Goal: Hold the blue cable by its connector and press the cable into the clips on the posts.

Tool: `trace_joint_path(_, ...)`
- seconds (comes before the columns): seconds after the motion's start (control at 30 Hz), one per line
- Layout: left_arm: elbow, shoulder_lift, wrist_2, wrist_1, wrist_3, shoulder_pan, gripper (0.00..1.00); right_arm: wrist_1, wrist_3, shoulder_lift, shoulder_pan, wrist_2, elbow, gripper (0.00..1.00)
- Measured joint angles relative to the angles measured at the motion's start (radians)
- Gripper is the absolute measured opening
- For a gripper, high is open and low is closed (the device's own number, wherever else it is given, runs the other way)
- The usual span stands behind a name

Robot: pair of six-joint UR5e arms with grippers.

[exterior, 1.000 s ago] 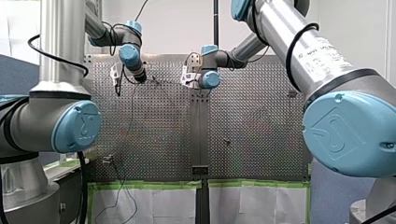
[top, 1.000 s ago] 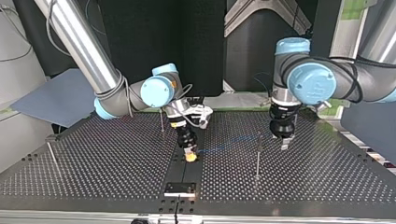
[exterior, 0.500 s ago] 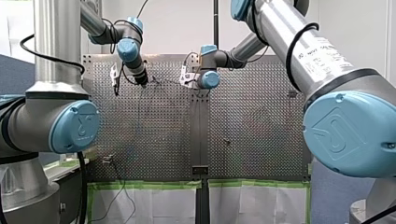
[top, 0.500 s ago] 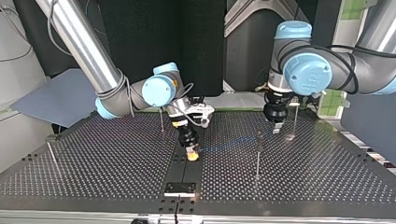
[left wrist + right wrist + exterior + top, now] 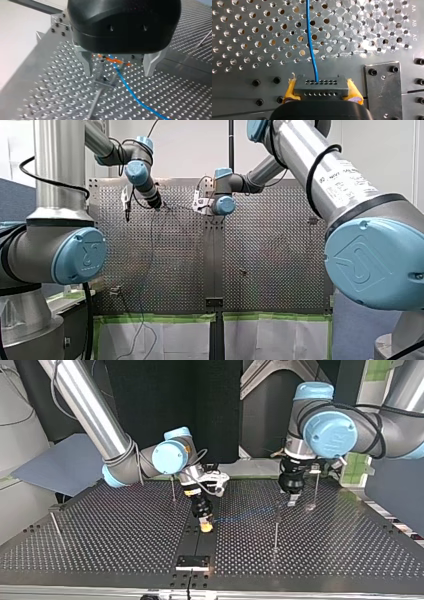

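Table (image 5: 100, 589) rim runs along the top view's near edge, with a small black plate (image 5: 192, 561) just behind it at the middle. Wide bare perforated surface lies to the left, out to a thin post (image 5: 54, 524) by the left edge. Further in, my right arm's jaws are clenched on the black connector (image 5: 321, 86), with yellow pads (image 5: 290, 90) on both its sides, low over the table. The blue cable (image 5: 240, 516) leaves the connector rightward toward a tall post (image 5: 275, 527). Beyond it my left arm's jaws hang released, metal fingers (image 5: 86, 61) apart astride a clip (image 5: 105, 81). The cable passes across the clip. Farthest back stand a left post (image 5: 173, 490) and a right post (image 5: 316, 487).
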Motion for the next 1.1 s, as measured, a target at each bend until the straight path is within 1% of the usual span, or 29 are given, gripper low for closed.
trace_joint_path(0.13, 0.000, 0.009, -0.009, 0.006, 0.002, -0.003, 1.00, -0.001, 0.000, 0.000, -0.001, 0.001, 0.000, 0.00)
trace_joint_path(0.33, 0.000, 0.011, -0.015, 0.006, 0.017, -0.018, 1.00, 0.003, 0.001, 0.000, -0.004, 0.000, -0.001, 0.00)
trace_joint_path(0.57, 0.000, 0.011, -0.042, 0.002, 0.017, -0.036, 1.00, 0.009, 0.002, 0.000, -0.007, -0.001, -0.001, 0.00)
trace_joint_path(1.1, 0.000, 0.011, -0.046, 0.005, 0.018, -0.056, 1.00, 0.015, 0.005, 0.000, -0.008, -0.001, -0.001, 0.00)
